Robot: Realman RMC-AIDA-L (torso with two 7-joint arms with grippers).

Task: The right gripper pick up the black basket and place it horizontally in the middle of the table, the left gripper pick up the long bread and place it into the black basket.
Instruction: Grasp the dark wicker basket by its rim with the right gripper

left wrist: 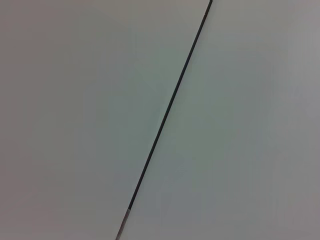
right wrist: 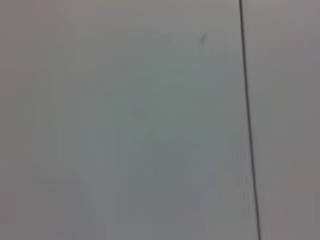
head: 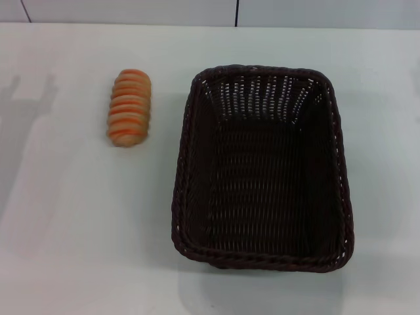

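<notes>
The black basket [head: 262, 167] stands on the white table [head: 79, 230] right of centre, its long side running away from me, and it is empty. The long bread [head: 129, 107], tan with orange ridges, lies on the table to the left of the basket, apart from it. Neither gripper shows in the head view. Both wrist views show only a plain pale surface with a thin dark seam [left wrist: 165, 115] [right wrist: 247, 115], with no fingers, basket or bread in them.
The table's far edge meets a pale wall with dark vertical seams [head: 236, 13]. A faint shadow [head: 26, 105] falls on the table at the far left.
</notes>
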